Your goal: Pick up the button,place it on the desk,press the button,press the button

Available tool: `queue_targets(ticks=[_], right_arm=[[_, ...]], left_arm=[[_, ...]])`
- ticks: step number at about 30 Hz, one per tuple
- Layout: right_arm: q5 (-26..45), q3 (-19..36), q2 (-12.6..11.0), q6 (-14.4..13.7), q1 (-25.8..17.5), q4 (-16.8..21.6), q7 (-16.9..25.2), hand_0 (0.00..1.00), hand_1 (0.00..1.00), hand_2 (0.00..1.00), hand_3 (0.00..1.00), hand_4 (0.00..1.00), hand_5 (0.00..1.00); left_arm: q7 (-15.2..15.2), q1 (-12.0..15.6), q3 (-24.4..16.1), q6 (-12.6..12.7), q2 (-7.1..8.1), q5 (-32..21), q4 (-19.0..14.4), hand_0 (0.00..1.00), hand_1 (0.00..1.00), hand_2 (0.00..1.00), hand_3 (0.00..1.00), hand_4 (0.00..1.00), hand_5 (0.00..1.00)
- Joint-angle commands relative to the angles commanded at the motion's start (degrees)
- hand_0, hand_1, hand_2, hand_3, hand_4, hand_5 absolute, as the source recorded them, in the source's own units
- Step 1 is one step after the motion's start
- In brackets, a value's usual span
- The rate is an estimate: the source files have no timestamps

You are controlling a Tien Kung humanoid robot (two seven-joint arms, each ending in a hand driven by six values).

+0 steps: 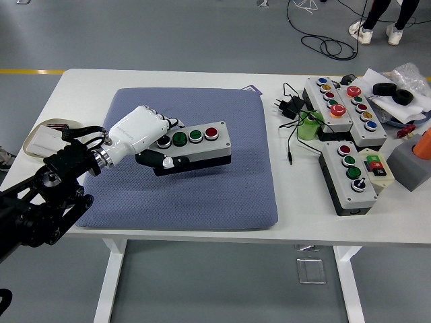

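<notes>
grey button box [199, 143] with red, green and dark green buttons on top, clamped at its left end by the white left hand [143, 132], fingers curled over the top, thumb under the front. held over the blue pad [222, 188], box reaching rightward from the hand. more button boxes [350, 176] well apart, far right on the white table [74, 87].

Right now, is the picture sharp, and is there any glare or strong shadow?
Head view: sharp overall, light soft and even; the button box in the left hand casts only a faint shadow on the blue mat; no strong glare on the white table.
</notes>
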Motion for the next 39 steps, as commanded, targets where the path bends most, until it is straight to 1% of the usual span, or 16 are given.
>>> queue_targets(ticks=[3, 4, 9, 16, 22, 23, 29, 30, 35, 36, 39], right_arm=[[0.03, -0.04, 0.00, 0.00, -0.01, 0.00, 0.00, 0.665, 0.640, 0.661, 0.575, 0.357, 0.231], [0.01, -0.03, 0.00, 0.00, -0.01, 0.00, -0.01, 0.665, 0.640, 0.661, 0.575, 0.357, 0.231], [0.03, -0.07, 0.03, 0.01, -0.02, 0.00, -0.04, 0.666, 0.640, 0.661, 0.576, 0.356, 0.230], [0.13, -0.17, 0.04, 0.01, -0.06, 0.00, -0.04, 0.667, 0.641, 0.661, 0.576, 0.356, 0.230], [-0.11, -0.04, 0.06, 0.05, -0.10, 0.00, -0.07, 0.667, 0.640, 0.661, 0.575, 0.356, 0.230], [-0.12, -0.04, 0.05, 0.06, -0.14, 0.00, -0.07, 0.668, 0.640, 0.660, 0.576, 0.356, 0.229], [-0.16, -0.03, 0.06, 0.06, -0.29, 0.00, -0.09, 0.668, 0.640, 0.660, 0.576, 0.356, 0.229], [-0.16, -0.01, 0.06, 0.06, -0.32, 0.00, -0.10, 0.668, 0.641, 0.661, 0.575, 0.355, 0.229], [-0.21, -0.05, 0.06, 0.09, -0.49, 0.00, -0.08, 0.668, 0.641, 0.661, 0.575, 0.355, 0.229], [-0.18, -0.06, 0.05, 0.08, -0.51, 0.00, -0.07, 0.668, 0.641, 0.660, 0.575, 0.355, 0.228], [-0.12, -0.08, 0.05, 0.07, -0.51, 0.00, -0.07, 0.668, 0.641, 0.660, 0.575, 0.355, 0.228]], left_arm=[[-1.48, -0.67, 1.88, -0.22, 0.32, 0.00, 0.10, 0.062, 0.002, 0.002, 0.124, 0.426, 0.002], [-1.67, -0.82, 2.20, -0.65, 0.26, 0.00, 0.29, 0.062, 0.002, 0.002, 0.124, 0.426, 0.002], [-1.96, -1.09, 2.63, -1.15, -0.17, 0.00, 1.36, 0.064, 0.002, 0.002, 0.123, 0.430, 0.002], [-0.62, -0.31, 1.20, -3.08, -1.04, 0.00, 2.77, 0.067, 0.002, 0.002, 0.123, 0.432, 0.002], [-0.53, -0.17, 0.84, -4.07, -1.09, 0.00, 2.80, 0.076, 0.002, 0.008, 0.131, 0.430, 0.002], [-0.29, -0.15, 0.73, -4.91, -1.00, 0.00, 2.64, 0.110, 0.008, 0.063, 0.203, 0.361, 0.002], [0.34, 0.21, 0.18, -7.24, -0.75, 0.00, 2.20, 0.110, 0.008, 0.063, 0.203, 0.361, 0.002], [0.31, 0.28, 0.12, -7.26, -0.71, 0.00, 2.07, 0.186, 0.154, 0.189, 0.275, 0.420, 0.002], [-0.03, 0.57, -0.60, -7.73, -0.70, 0.00, 1.61, 0.186, 0.154, 0.189, 0.275, 0.420, 0.002], [-0.23, 0.58, -0.76, -7.91, -0.66, 0.00, 1.59, 0.440, 0.389, 0.437, 0.441, 0.507, 0.002], [-0.46, 0.55, -1.07, -8.15, -0.53, 0.00, 1.53, 0.440, 0.389, 0.437, 0.441, 0.507, 0.002]])
